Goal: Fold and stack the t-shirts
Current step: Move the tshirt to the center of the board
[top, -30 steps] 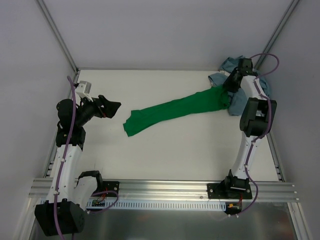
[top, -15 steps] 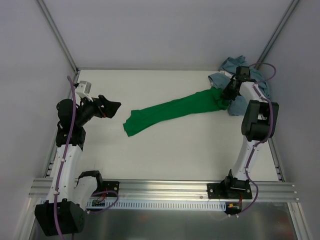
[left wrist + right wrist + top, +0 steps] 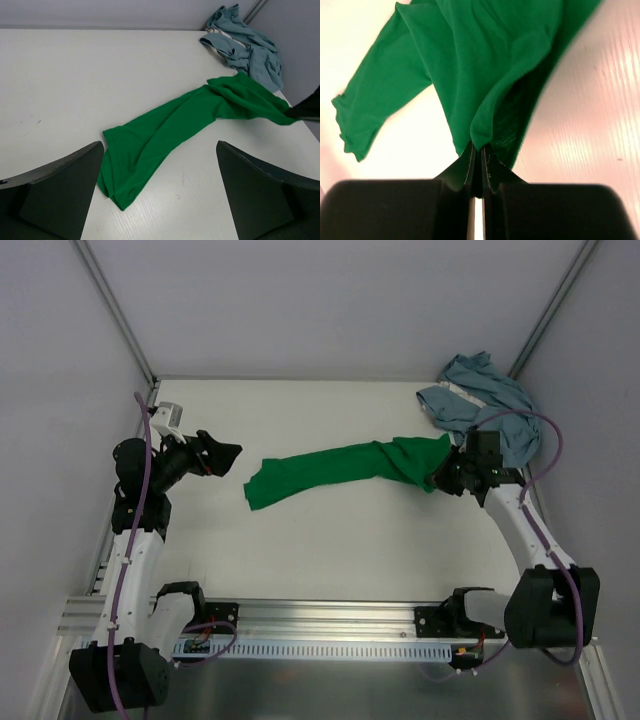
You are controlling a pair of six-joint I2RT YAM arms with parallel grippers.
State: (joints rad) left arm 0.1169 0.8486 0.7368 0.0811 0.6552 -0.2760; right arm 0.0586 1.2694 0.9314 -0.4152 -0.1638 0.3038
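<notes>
Green shirt edge in R tool

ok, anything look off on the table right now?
Nothing damaged. The green t-shirt lies stretched and twisted like a rope, one end pinched in the right gripper; the blue-grey t-shirt is crumpled in the far right corner.

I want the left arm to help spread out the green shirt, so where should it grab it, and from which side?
Take the loose end of the green shirt, nearest the open left gripper. The right gripper pinches the far end, so the cloth lies as one long band. Come down from the left side onto that flat, wider edge and pinch a corner.
</notes>
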